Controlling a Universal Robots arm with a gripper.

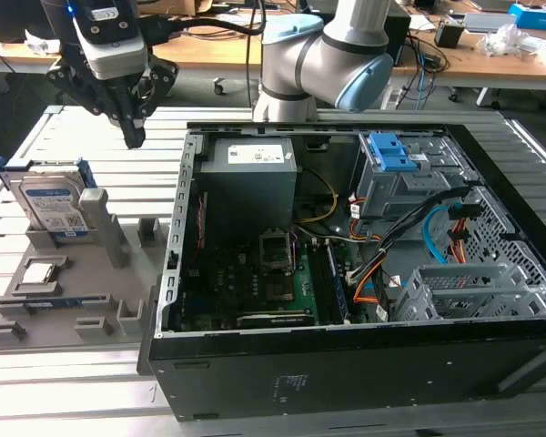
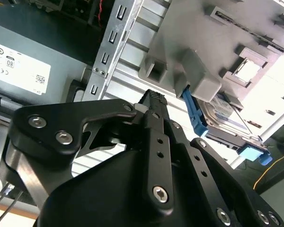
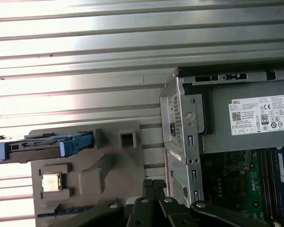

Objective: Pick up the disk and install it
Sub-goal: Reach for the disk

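I have the gripper (image 1: 134, 135) hanging at the upper left of the exterior view, fingers pinched together on nothing. The disk (image 1: 53, 205) stands on edge in the grey holder (image 1: 109, 238). It is lower in the frame and toward the exterior view's left of the fingertips, clearly apart from them. Its thin top edge runs across the frame. The open computer case (image 1: 189, 273) lies to the gripper's other side.

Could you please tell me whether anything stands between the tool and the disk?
Nothing visible does. The tool hangs over the table; the disk stands upright in its grey holder toward the exterior view's left, its top edge uncovered, open air between them.
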